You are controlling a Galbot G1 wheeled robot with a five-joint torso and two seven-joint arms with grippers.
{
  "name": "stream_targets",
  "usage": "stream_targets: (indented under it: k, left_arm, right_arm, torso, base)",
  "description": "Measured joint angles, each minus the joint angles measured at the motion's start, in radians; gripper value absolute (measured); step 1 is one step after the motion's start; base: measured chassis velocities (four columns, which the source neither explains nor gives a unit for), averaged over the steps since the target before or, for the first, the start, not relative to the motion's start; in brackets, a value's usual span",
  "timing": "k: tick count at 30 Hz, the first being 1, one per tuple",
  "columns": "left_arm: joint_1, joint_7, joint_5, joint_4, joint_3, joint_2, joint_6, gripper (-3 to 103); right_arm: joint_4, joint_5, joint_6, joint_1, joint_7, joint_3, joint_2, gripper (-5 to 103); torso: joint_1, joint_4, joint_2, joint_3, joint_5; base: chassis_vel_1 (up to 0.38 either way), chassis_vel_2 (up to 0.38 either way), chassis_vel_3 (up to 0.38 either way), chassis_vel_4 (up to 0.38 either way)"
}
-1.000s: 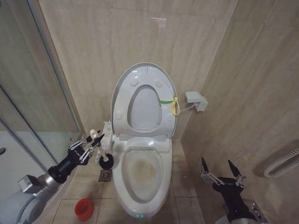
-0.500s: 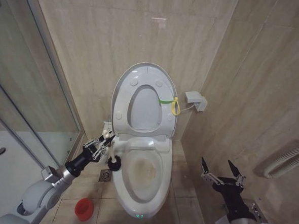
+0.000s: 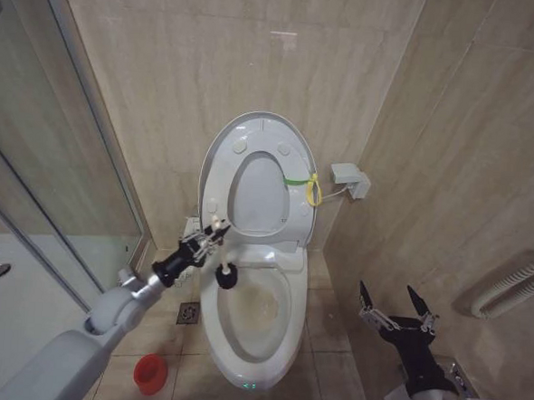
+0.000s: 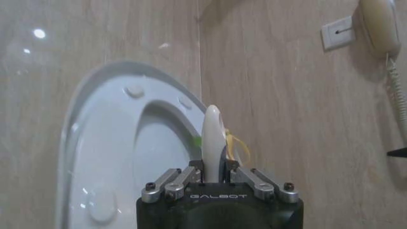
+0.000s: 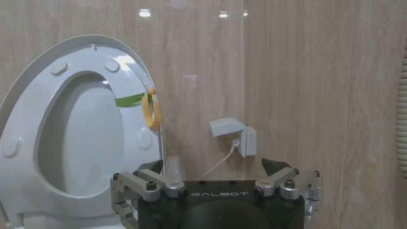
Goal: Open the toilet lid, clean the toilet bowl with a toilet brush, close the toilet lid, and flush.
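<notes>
The toilet lid (image 3: 262,132) stands upright against the back wall with the ring seat raised against it; it also shows in the wrist views (image 4: 105,157) (image 5: 38,71). Below it the toilet bowl (image 3: 250,321) lies uncovered, its inside stained yellowish-brown. My left gripper (image 3: 212,237) is shut on the white handle of the toilet brush (image 4: 212,133). The black bristle head (image 3: 226,275) hangs over the bowl's rear left rim. My right gripper (image 3: 396,308) is open low at the right, near the side wall, with nothing between its fingers (image 5: 279,168).
A red cup holder (image 3: 150,372) stands on the floor left of the bowl, near a floor drain (image 3: 188,314). The glass shower door (image 3: 60,178) and shower tray (image 3: 8,284) close off the left. A wall box (image 3: 350,178) and yellow tie (image 3: 314,189) sit right of the lid.
My left arm has reached forward and to the right, carrying the brush from beside the toilet to over the bowl's rear left rim. The right arm has not moved.
</notes>
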Motion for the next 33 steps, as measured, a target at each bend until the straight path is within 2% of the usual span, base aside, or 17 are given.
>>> stream_targets:
  k: [7,18,23,29,32,33]
  left_arm:
    - [-0.047,-0.001,0.020,0.082,0.058,-0.075,-0.009,20]
    - [-0.131,-0.012,0.093,0.300,0.096,-0.249,-0.048,20]
    - [-0.155,-0.014,0.126,0.384,0.114,-0.301,-0.064,20]
    - [-0.153,-0.006,0.160,0.468,0.129,-0.316,-0.085,20]
    - [-0.164,0.022,0.185,0.563,0.130,-0.325,-0.116,20]
    - [-0.164,0.022,0.185,0.563,0.130,-0.325,-0.116,20]
  right_arm:
    - [0.000,0.000,0.000,0.000,0.000,0.000,0.000,100]
    - [0.000,0.000,0.000,0.000,0.000,0.000,0.000,100]
    - [0.000,0.000,0.000,0.000,0.000,0.000,0.000,100]
    - [0.000,0.000,0.000,0.000,0.000,0.000,0.000,100]
    - [0.000,0.000,0.000,0.000,0.000,0.000,0.000,100]
    - [0.000,0.000,0.000,0.000,0.000,0.000,0.000,100]
  torso:
    - [0.000,0.0001,0.000,0.000,-0.0002]
    - [0.000,0.0000,0.000,0.000,0.0000]
    - [0.000,-0.0001,0.000,0.000,-0.0001]
    - [0.000,0.0001,0.000,0.000,0.0000]
    - [0.000,0.0004,0.000,0.000,-0.0001]
    - [0.000,0.0004,0.000,0.000,-0.0001]
  base:
    - [0.000,0.000,0.000,0.000]
    - [0.000,0.000,0.000,0.000]
    - [0.000,0.000,0.000,0.000]
    - [0.000,0.000,0.000,0.000]
    - [0.000,0.000,0.000,0.000]
    - [0.000,0.000,0.000,0.000]
